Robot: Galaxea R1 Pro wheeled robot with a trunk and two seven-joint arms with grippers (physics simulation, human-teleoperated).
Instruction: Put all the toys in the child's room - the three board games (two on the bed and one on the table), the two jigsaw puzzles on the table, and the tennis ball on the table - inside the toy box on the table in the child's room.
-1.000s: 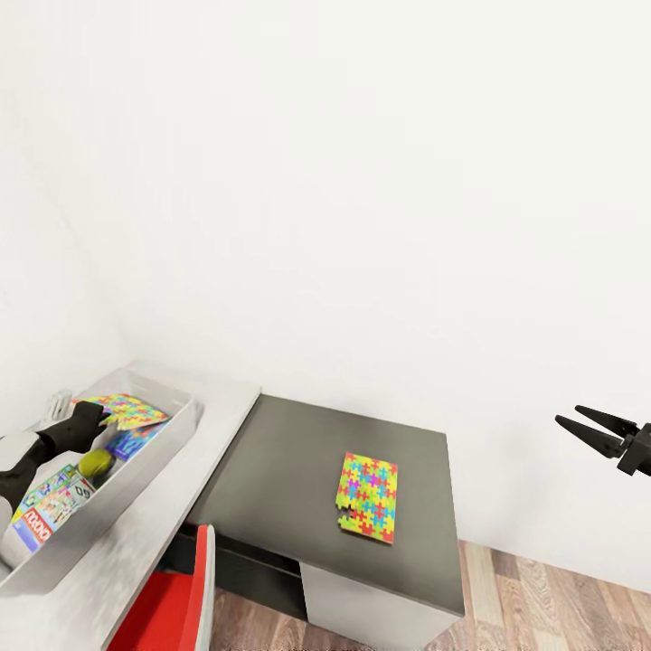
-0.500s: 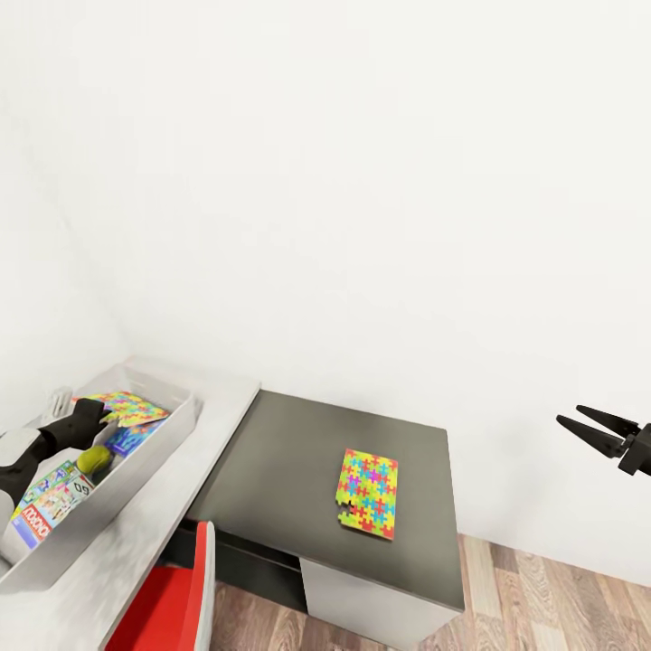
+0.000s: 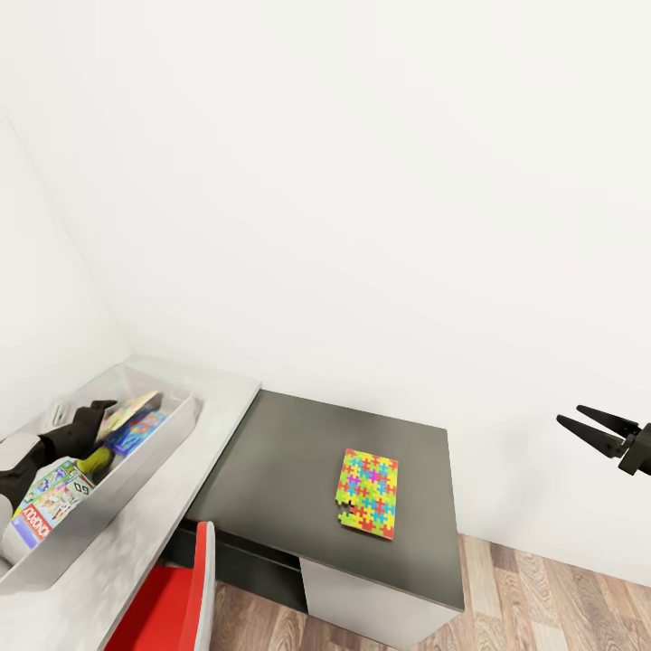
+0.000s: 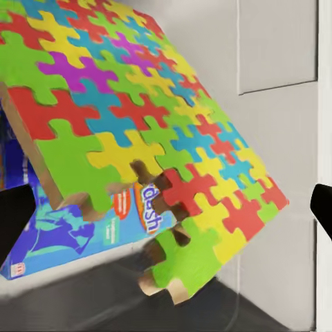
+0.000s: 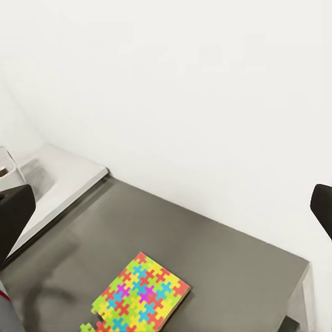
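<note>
The grey toy box [image 3: 145, 475] stands on the light table at the left. Inside it lie a Monopoly board game [image 3: 47, 506], a tennis ball [image 3: 94, 461], a blue board game [image 3: 140, 430] [image 4: 66, 238] and a colourful jigsaw puzzle [image 3: 128, 411] [image 4: 138, 131] that leans tilted over the blue game. My left gripper [image 3: 96, 412] [image 4: 166, 207] is inside the box, open, just short of that puzzle. A second jigsaw puzzle [image 3: 368, 495] [image 5: 138, 296] lies flat on the dark table [image 3: 271, 461]. My right gripper [image 3: 571, 416] [image 5: 166, 207] hangs open in the air, far to its right.
A red chair [image 3: 172, 597] stands in front of the light table [image 3: 217, 407]. White walls close the corner behind both tables. Wooden floor [image 3: 551, 597] shows at the lower right, beyond the dark table's edge.
The puzzle in the toy box has tipped from lying nearly flat to leaning steeply inside it. My left gripper shifted slightly within the box. The right arm has stayed still.
</note>
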